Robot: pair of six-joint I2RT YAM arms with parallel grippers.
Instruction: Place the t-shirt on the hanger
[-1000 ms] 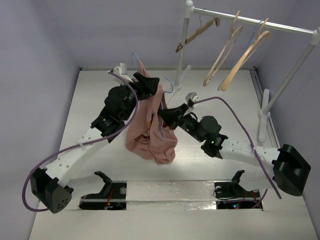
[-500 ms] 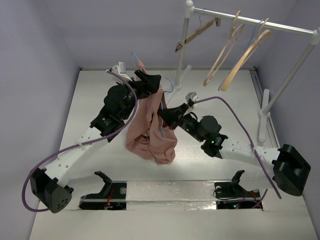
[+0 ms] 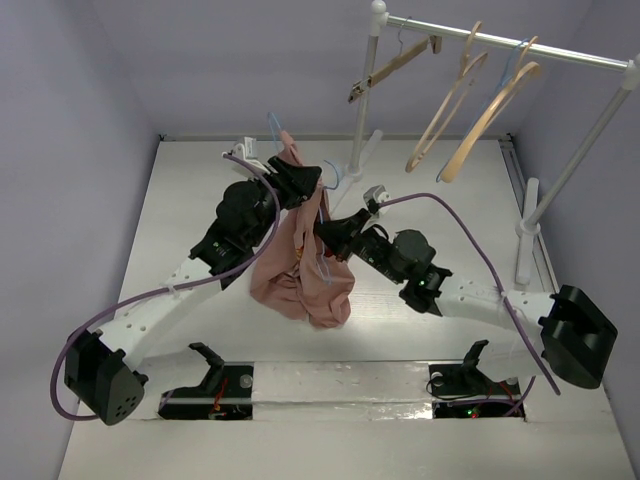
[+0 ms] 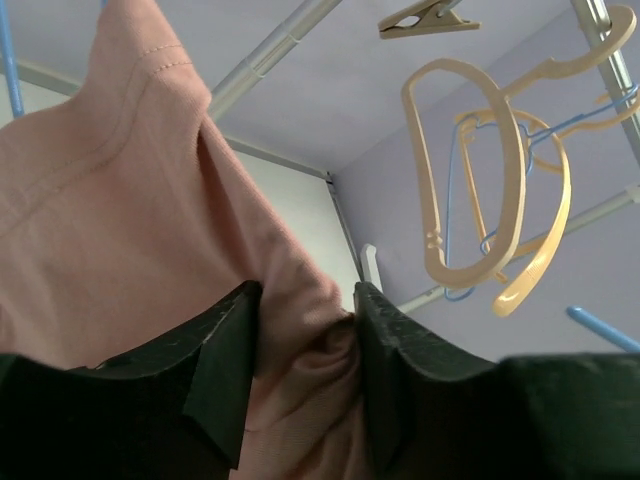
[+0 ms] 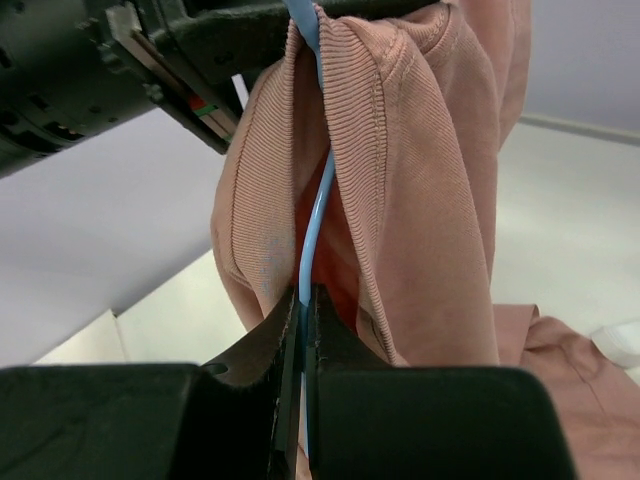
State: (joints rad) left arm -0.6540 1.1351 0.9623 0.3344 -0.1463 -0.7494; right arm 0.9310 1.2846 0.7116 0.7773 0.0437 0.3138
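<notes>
The dusty-pink t-shirt (image 3: pixel 300 270) hangs bunched in mid-air between both arms, its lower part resting on the table. My left gripper (image 3: pixel 308 182) is closing on a fold of the shirt's upper part (image 4: pixel 300 330). My right gripper (image 3: pixel 322 232) is shut on the light-blue wire hanger (image 5: pixel 318 225), which runs up inside the shirt's ribbed neck opening (image 5: pixel 375 90). The hanger's hook (image 3: pixel 272 122) sticks up above the shirt, and another wire end (image 3: pixel 335 172) shows to its right.
A white garment rail (image 3: pixel 510 45) stands at the back right with three tan wooden hangers (image 3: pixel 445 110) and another blue wire one (image 4: pixel 455 200) among them. Its left upright stands close behind the grippers. Pale purplish-grey walls enclose the white table (image 3: pixel 180 200).
My left gripper and the shirt top have shifted a little to the right and down. My right arm has edged left with the hanger.
</notes>
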